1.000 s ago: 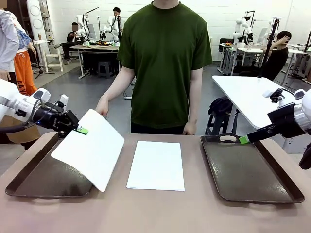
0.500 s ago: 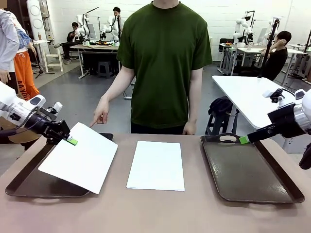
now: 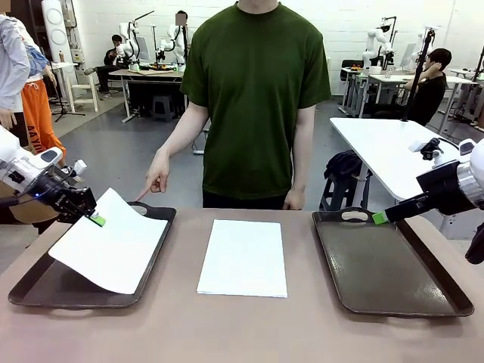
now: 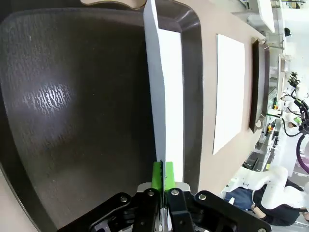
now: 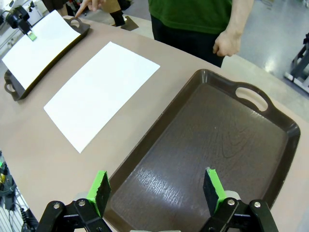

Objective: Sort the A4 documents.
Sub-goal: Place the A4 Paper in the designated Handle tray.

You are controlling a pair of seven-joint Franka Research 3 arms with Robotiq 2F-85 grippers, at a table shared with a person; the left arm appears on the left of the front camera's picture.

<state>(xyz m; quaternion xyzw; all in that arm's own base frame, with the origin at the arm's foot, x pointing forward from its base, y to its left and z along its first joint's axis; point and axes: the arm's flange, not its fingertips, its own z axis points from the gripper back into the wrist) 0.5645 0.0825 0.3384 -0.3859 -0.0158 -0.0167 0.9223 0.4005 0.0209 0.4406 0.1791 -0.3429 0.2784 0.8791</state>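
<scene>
Sinking over the last second, the left claw (image 3: 97,220) is clamping an edge of a thin white blank A4 paper sheet (image 3: 113,246), now drooping below it over the dark brown handled left tray (image 3: 23,291); placement looks close. The arm is reaching in low, wrist tipped down. The person's hand (image 3: 156,181) is pointing just beyond the claw.

From the left wrist, the sheet is running edge-on straight ahead of the clenched pads.

From the right wrist, the right claw (image 5: 157,186) is hanging spread and empty above the right brown tray (image 5: 227,130), a second white sheet (image 5: 101,92) lying beyond.
</scene>
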